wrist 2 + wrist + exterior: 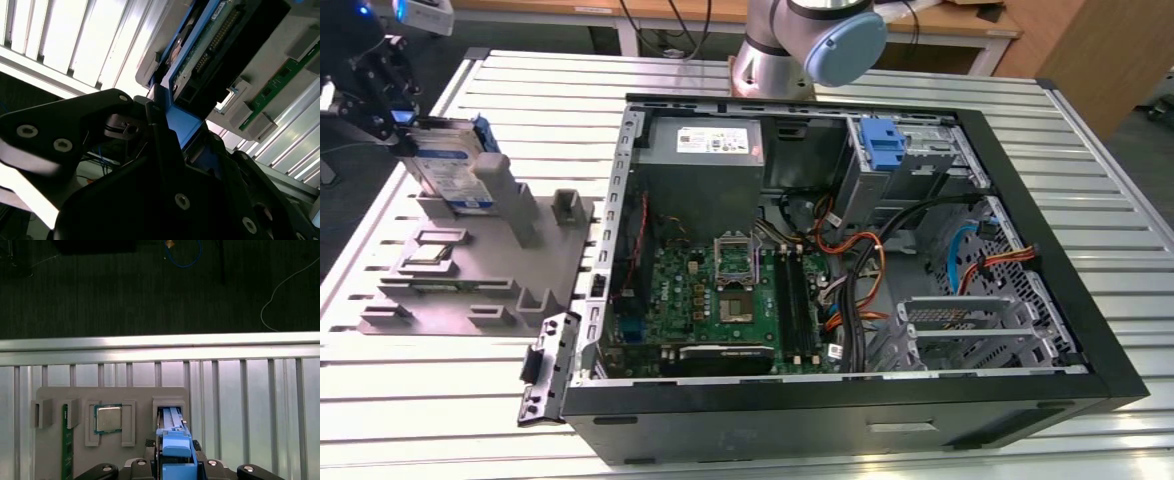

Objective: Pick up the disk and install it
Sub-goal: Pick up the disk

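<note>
- The disk (451, 172) stands upright in a slot of the grey holder tray (454, 300).
- The gripper (403, 125), above the tray, is clamped on the disk's blue rail (175, 452).
- An open computer case (1067, 330) sits beside the tray.

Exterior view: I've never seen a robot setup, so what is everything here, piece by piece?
table: one, silver slatted metal, under everything
computer case: one, black, open, on the exterior view's right
motherboard: one, green, on the case floor
power supply: one, grey with a white sticker, far corner of the case
latch piece: one, blue, upright, far side of the case
cables: a bundle, orange and black, beside the motherboard
fixture tray: one, grey, on the exterior view's left
disk: one, silver-grey with blue rails, upright in the tray
processor chip: one, silver, in a tray pocket
robot arm: one, grey with a blue cap, behind the case
gripper: one, black, at the disk's upper end
</note>
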`<state>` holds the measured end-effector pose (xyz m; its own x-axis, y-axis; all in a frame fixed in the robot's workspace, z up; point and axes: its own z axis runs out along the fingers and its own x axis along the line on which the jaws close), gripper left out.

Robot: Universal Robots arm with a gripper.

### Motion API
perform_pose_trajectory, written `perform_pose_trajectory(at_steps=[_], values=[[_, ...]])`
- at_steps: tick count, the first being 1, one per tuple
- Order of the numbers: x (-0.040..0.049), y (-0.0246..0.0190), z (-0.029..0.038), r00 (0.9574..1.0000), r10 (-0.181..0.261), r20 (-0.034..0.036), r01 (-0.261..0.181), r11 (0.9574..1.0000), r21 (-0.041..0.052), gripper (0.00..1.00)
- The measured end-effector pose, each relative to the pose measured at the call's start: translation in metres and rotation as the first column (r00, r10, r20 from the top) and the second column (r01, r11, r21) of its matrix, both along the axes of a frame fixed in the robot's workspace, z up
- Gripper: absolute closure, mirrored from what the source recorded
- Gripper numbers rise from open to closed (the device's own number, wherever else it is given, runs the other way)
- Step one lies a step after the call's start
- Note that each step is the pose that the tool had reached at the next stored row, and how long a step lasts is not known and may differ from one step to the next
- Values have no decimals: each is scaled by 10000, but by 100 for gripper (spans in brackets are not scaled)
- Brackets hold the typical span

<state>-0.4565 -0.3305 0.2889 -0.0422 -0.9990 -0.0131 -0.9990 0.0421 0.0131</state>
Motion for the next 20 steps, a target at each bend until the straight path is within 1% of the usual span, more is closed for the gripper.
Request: perform_pose_trajectory(at_steps=[8,16,18,19,20], values=[[0,0,45,10000,0,-1,0,10000,-3,63],[-1,0,49,10000,0,-4,0,10000,-8,63],[-1,0,49,10000,0,-3,0,10000,-8,62],[-1,0,49,10000,0,-3,0,10000,-8,55],[-1,0,49,10000,0,-3,0,10000,-9,55]])
